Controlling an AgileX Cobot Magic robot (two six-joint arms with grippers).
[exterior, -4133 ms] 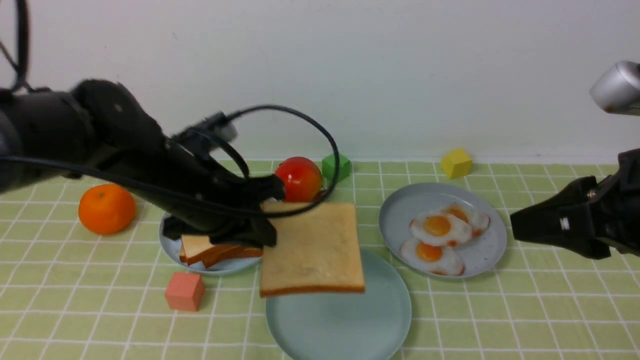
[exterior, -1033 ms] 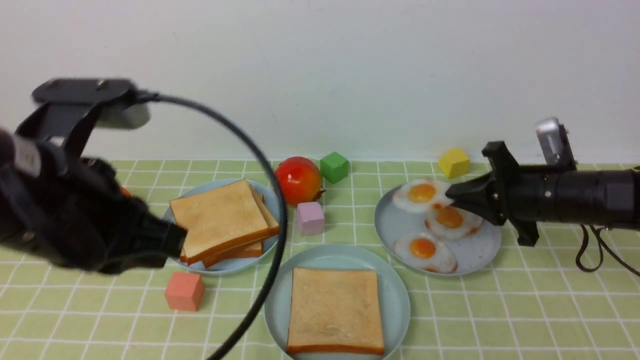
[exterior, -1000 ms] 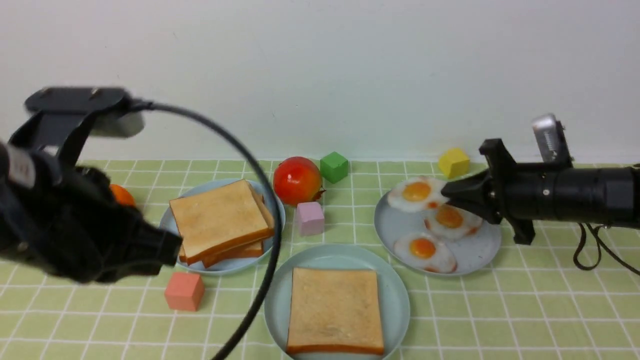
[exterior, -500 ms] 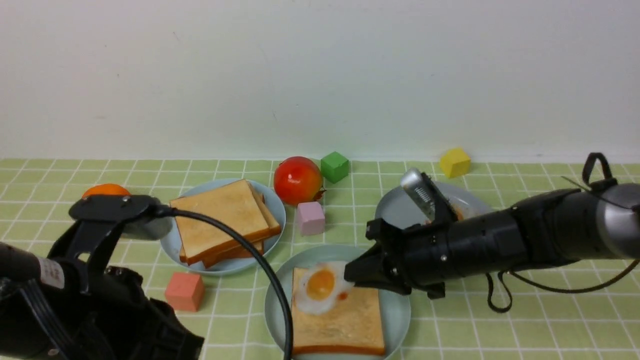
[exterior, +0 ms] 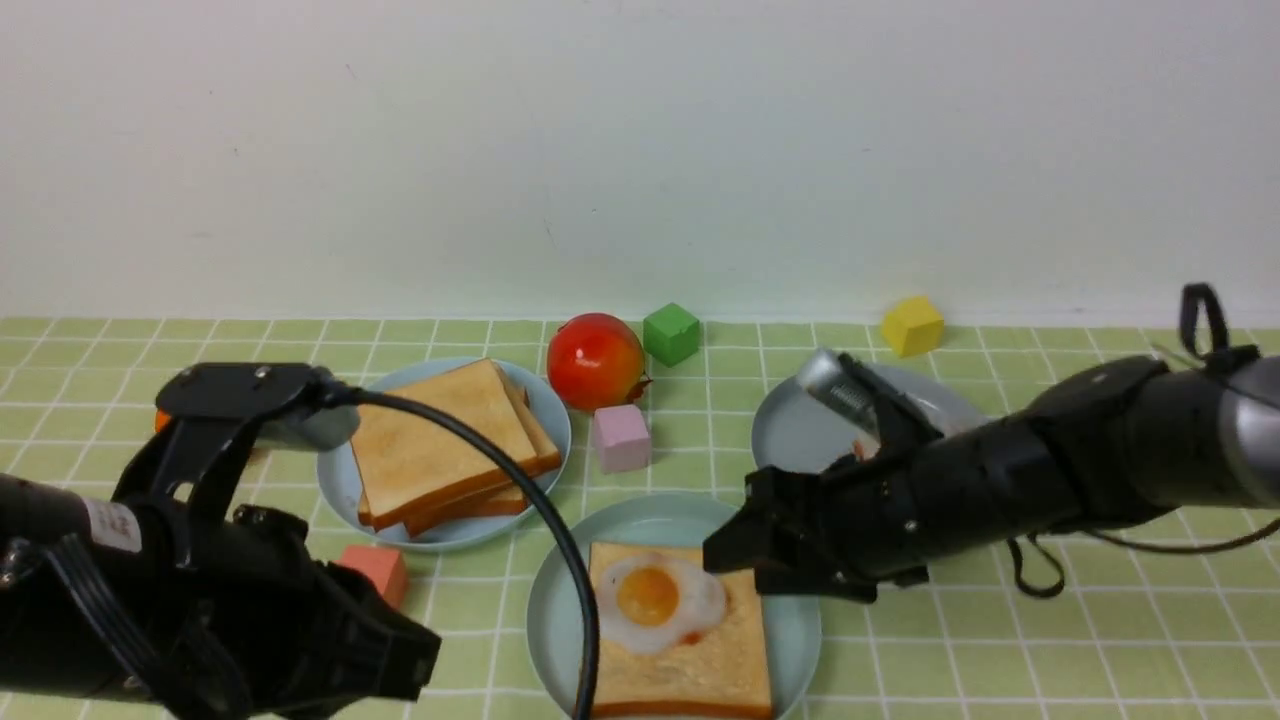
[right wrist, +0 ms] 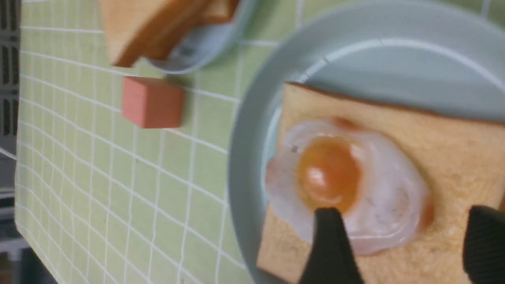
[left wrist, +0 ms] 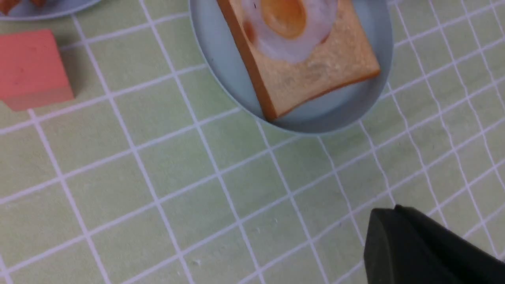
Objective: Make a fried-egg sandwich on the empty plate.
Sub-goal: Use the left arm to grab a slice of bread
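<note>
One egg on toast, right claw wide above it

Landmark is the pale green plate (exterior: 680, 512). On it you have one toast slice (exterior: 700, 675), lying flat, with the fried egg (exterior: 660, 600) on top, yolk up. Your right gripper (right wrist: 398, 236) has its fingers spread wide over the egg and slice, nothing clamped. Your left gripper (exterior: 405, 660) is closed, left of the green plate, near the coral block (exterior: 378, 570). Behind and left of the green plate: your toast pile (exterior: 440, 440) on a blue plate (exterior: 345, 480). Behind and right: the gray plate (exterior: 790, 430), partly hidden by your right arm. Directly behind: pink block (exterior: 622, 438).
</note>
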